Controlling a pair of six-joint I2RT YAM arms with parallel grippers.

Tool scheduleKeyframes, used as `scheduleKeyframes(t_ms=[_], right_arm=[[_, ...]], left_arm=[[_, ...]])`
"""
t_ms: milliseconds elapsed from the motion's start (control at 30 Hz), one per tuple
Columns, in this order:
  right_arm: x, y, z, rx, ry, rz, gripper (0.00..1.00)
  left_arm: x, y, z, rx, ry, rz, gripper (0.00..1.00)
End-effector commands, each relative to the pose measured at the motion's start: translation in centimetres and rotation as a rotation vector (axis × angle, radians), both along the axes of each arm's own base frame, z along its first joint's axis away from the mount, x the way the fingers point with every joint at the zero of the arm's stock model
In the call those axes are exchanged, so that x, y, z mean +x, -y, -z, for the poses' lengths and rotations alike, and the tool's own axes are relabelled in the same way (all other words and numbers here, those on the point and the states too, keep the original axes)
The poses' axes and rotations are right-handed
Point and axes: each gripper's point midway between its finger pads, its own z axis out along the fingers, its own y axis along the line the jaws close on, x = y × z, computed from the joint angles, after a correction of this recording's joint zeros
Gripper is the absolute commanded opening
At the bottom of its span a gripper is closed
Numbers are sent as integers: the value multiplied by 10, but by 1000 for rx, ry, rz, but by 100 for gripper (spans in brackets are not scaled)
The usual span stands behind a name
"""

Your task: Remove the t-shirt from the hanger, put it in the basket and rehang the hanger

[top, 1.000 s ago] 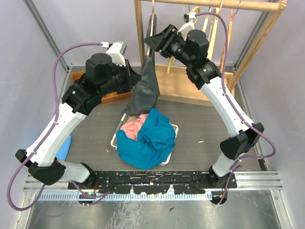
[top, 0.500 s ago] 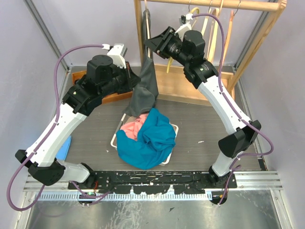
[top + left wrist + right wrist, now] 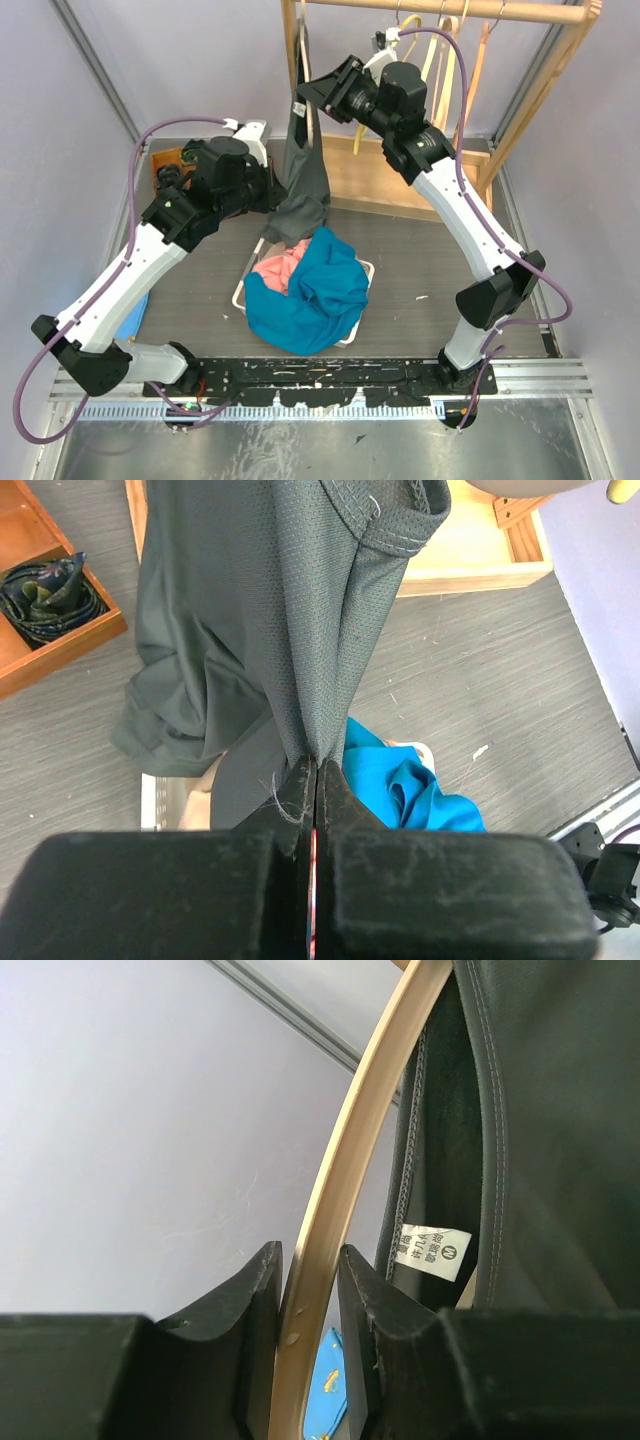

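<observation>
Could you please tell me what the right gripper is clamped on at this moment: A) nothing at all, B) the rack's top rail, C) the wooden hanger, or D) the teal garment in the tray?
C: in the right wrist view the right gripper has a finger on each side of the wooden hanger, beside the grey t-shirt.

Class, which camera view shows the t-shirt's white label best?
Right wrist view: the label sits close and sharp, its print visible, beside the hanger. Top external shows only a tiny white fleck; left wrist shows none.
</observation>
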Motion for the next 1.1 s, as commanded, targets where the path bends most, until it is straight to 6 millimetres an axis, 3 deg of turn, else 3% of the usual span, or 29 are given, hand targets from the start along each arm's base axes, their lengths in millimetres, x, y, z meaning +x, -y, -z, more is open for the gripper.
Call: scheduleKeyframes(t_ms=[0,267,533,800,1067], right_arm=[[-14,10,-66,88,181,12,32],[-27,14,-69,86,187,-9,30],[-49,25,-70,83,188,-15,29],[-70,37,-75,86,187,-15,29],[-87,48,-76,93,192,-8,29]], left_arm=[[-5,-9,-8,5,11,-14,0],[16,-8,-35,8,62,-65,0],[36,1,-53,-6,88,-90,6],[40,8,-74,-63,112,-92,47],[36,8,-124,-189,221,-88,54]])
